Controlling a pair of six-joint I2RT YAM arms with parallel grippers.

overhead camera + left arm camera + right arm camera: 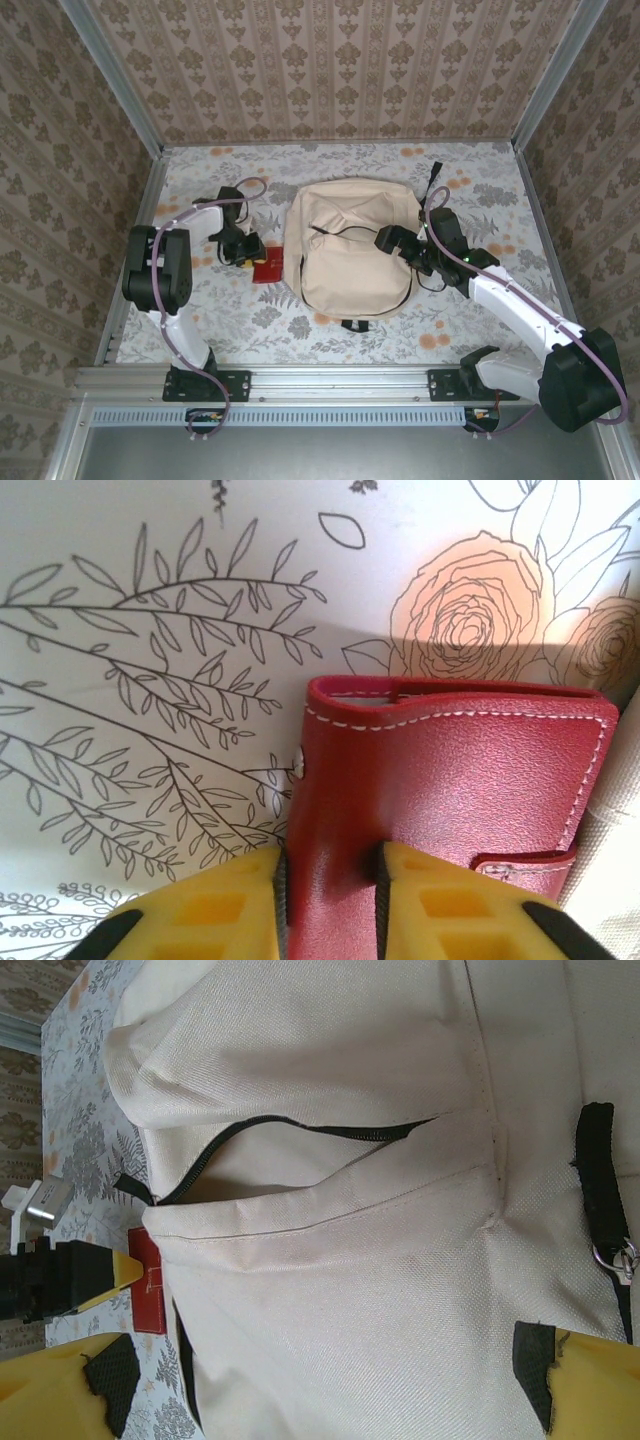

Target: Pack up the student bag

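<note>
Beige fabric marks the student bag (350, 255), which lies flat at the middle of the table (250, 330), by far the largest thing on the flower-printed cloth, with a black strap end poking out at its near edge. A dark zip (300, 1132) curves across its upper panel and stands partly open, the slit gaping a little. Just left of the bag, touching or nearly touching its side, lies a red wallet (268, 268) with white stitching and a snap stud. The left gripper (330, 905) is down at the wallet's left edge, and its yellow fingers (215, 910) are closed in on the red leather from both sides, the pads pressed against the fold so that the wallet is pinched between them; whether the wallet is lifted off the cloth cannot be told. The right gripper (330, 1400) hangs over the right half of the bag, pointing left toward the zip, its jaws spread wide with nothing between them, the black pads on its fingers (600, 1380) clear of the fabric.
</note>
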